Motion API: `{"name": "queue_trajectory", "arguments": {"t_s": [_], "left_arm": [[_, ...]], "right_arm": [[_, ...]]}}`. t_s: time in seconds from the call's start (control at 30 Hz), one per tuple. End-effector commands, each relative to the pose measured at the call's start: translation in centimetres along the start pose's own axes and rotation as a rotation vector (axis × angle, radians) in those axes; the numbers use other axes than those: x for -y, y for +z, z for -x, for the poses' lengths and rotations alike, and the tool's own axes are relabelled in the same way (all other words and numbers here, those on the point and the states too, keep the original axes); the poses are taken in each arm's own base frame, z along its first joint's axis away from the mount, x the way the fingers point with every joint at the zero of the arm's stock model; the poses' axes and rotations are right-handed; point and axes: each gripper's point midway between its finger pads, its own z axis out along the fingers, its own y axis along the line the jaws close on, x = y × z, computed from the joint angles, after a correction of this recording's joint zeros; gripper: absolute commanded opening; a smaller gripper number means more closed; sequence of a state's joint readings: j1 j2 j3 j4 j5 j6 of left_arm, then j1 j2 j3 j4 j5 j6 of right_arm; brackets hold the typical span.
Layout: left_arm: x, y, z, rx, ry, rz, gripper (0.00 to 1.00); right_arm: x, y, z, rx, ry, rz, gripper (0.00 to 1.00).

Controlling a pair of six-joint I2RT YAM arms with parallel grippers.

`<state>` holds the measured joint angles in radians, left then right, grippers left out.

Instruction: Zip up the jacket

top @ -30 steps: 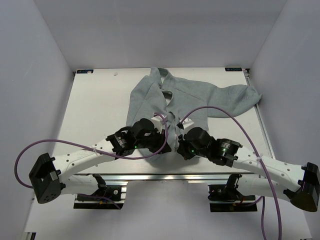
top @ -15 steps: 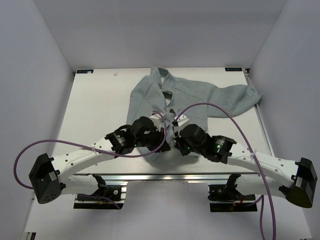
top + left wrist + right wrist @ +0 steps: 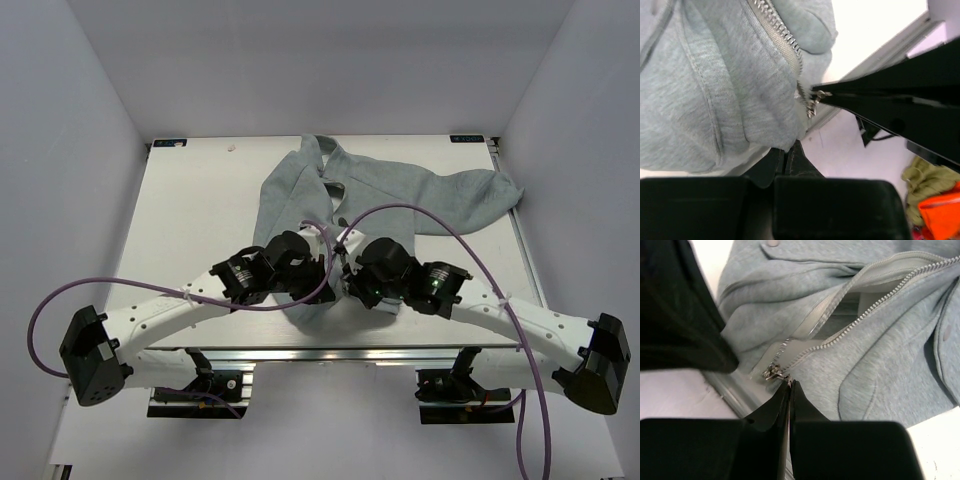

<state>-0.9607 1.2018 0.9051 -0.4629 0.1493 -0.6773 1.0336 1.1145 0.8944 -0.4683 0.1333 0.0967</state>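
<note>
Since a second earlier, the right hand had stayed beside the left hand at the near hem of the jacket, which lay spread on the bench. From the left wrist, the left hand pinched that hem. From the right wrist, the right hand was closed on the zipper pull.

Count's easy: one soft grey-green fleece jacket, one white tabletop, two black claws (left claw, right claw), two purple cables.

White table, plain pale walls on three sides, even light
</note>
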Motion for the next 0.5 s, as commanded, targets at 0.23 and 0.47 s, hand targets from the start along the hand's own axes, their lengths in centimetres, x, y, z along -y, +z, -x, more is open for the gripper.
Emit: {"name": "queue_trajectory", "arguments": {"t_s": [0.23,0.47], "left_arm": [[-1.3,-3.2,2.0,0.08,0.146,0.132,0.36],[-0.8,-5.9,4.8,0.226,0.268,0.129,0.92]], "right_arm": [[2.4,-4.3,3.2,0.069,0.0,-0.065,0.0],[2.6,-4.8,4.7,0.107,0.002,-0.074,0.0]]}}
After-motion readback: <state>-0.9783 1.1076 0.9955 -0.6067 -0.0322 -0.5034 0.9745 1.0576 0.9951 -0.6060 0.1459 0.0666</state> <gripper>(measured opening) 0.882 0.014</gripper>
